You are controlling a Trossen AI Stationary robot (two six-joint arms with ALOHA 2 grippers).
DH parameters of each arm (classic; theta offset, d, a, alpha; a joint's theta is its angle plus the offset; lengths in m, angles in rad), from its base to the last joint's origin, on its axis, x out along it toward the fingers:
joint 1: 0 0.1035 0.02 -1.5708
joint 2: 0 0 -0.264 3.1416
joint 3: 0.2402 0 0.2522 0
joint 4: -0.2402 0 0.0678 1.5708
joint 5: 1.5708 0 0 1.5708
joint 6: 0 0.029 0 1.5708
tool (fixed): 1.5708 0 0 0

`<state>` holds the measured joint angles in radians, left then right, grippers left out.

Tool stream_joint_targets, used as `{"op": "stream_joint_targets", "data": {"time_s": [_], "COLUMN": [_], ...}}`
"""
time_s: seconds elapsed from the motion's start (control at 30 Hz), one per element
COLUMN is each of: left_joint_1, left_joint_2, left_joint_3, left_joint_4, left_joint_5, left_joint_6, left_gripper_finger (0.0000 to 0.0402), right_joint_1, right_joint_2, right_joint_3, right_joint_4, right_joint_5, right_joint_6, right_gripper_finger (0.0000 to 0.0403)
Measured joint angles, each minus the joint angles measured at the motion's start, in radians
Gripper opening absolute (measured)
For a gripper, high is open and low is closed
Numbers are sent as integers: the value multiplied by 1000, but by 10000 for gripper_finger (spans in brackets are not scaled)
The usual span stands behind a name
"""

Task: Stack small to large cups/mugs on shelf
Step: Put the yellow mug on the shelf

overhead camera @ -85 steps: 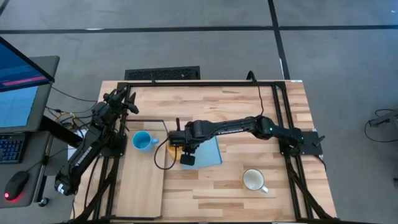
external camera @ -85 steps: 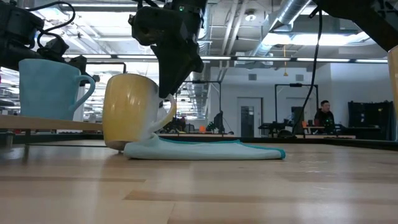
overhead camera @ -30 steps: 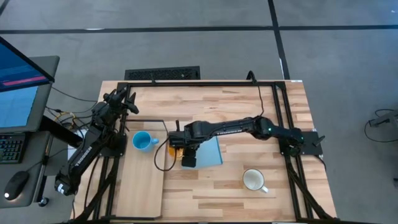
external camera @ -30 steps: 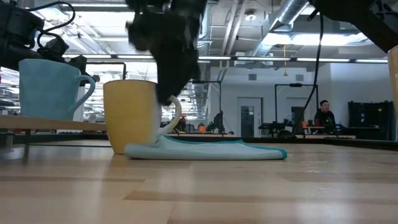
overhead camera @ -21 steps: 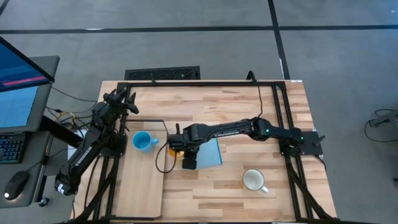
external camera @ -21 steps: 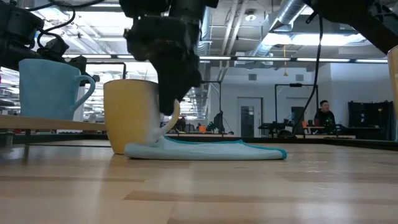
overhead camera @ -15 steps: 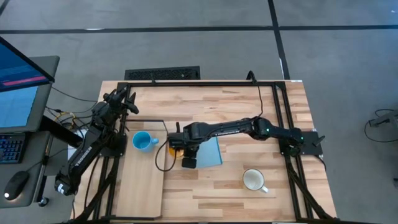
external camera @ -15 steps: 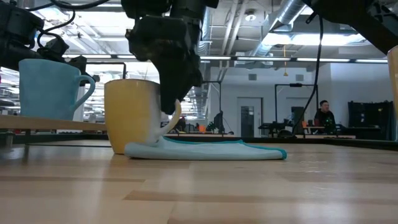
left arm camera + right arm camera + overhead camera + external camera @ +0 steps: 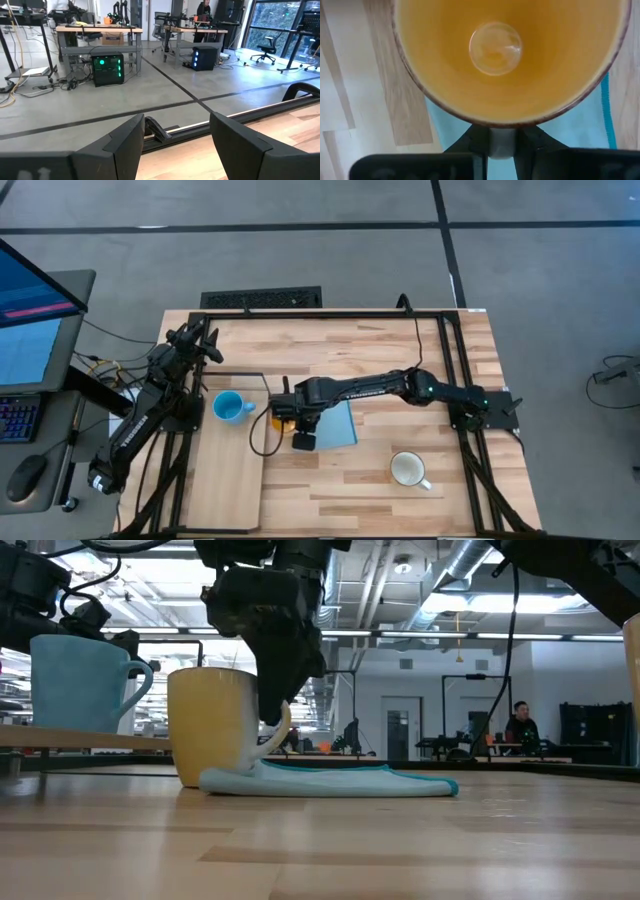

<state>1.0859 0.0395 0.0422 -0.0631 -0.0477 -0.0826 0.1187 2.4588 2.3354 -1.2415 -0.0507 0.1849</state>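
Right gripper [image 9: 502, 142]: reaches across the desk to the orange mug; its two dark fingers [image 9: 470, 140] sit on either side of the mug's white handle [image 9: 503, 142], narrowed right in against it. In the low view the arm comes down just behind the mug's rim, at the handle side.
Orange mug [image 9: 212, 727]: upright, its base down, at the edge of the blue cloth nearest the shelf, partly on the cloth. The wrist view looks straight down into its orange inside [image 9: 496, 47].
Blue cloth [image 9: 338, 423]: spread flat near the middle of the desk [image 9: 400, 360], beside the shelf; in the low view it lies as a thin rumpled layer reaching away from the mug's foot.
Light blue mug [image 9: 229, 406]: upright on the shelf, near the wire-frame end, handle towards the orange mug, a small gap between the two.
Shelf [image 9: 225, 480]: pale wood board along the left side of the desk, with a thin black wire frame [image 9: 240, 374] at its far end.
White mug [image 9: 408, 469]: upright on bare desk on the right side, well apart from the other two, handle pointing to the near edge.
Left gripper [image 9: 177, 140]: held off the far left corner of the desk, above the floor's edge, fingers part open and holding nothing.
Room: a person [image 9: 519, 725] sits far off behind the desk.
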Motion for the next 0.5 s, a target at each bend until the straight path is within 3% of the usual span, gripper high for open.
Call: {"op": "stream_joint_targets", "data": {"time_s": [0.2, 0.5], "left_joint_1": [0, 0], "left_joint_2": [0, 0], "left_joint_3": [0, 0], "left_joint_4": [0, -1], "left_joint_5": [0, 7], "left_joint_6": [-8, -8], "left_gripper_finger": [217, 217], "right_joint_1": [15, 28], "right_joint_2": [0, -20], "right_joint_3": [20, 20], "right_joint_4": [12, 17], "right_joint_5": [70, 78], "right_joint_6": [7, 51], "right_gripper_finger": [66, 67]}}
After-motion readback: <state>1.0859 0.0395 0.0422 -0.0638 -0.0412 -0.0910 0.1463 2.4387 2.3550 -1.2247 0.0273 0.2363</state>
